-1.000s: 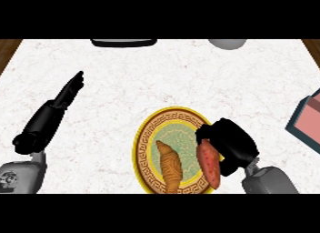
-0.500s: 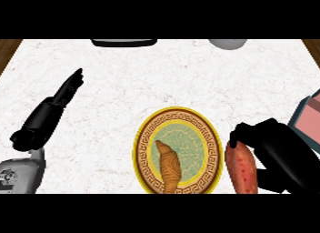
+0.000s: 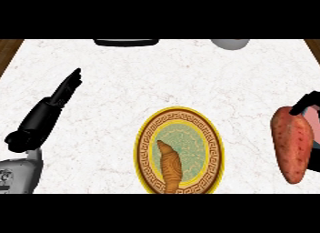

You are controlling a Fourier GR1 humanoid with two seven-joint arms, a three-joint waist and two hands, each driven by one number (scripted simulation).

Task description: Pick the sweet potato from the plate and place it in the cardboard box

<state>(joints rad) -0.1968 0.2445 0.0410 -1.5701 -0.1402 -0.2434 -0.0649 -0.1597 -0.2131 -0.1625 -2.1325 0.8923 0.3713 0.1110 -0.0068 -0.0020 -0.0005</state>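
Orange-red and long, the sweet potato [image 3: 293, 144] is off the plate [image 3: 148, 150] now and sits up in the air at the right side of the view, well apart from the plate. The right hand [image 3: 315, 101] is black and mostly hidden behind it, with fingers curled over its top end, so it looks like the hand has hold of it. I think the sweet potato is fairly heavy and hard, with rough, dull skin that should not slip much. It is fat in the middle and pointy at the bottom, so the fat middle seems the best place to hold. A bit of pink behind it may be the box [image 3: 317, 119], but I cannot tell for sure. The plate is round and shiny, yellow with a brown pattern and a pale green middle. A brown, bumpy croissant [image 3: 169, 166] lies on it. The bench [image 3: 182, 77] is white stone with thin grey lines. The left hand [image 3: 63, 93] rests at the left, fingers straight, holding nothing.
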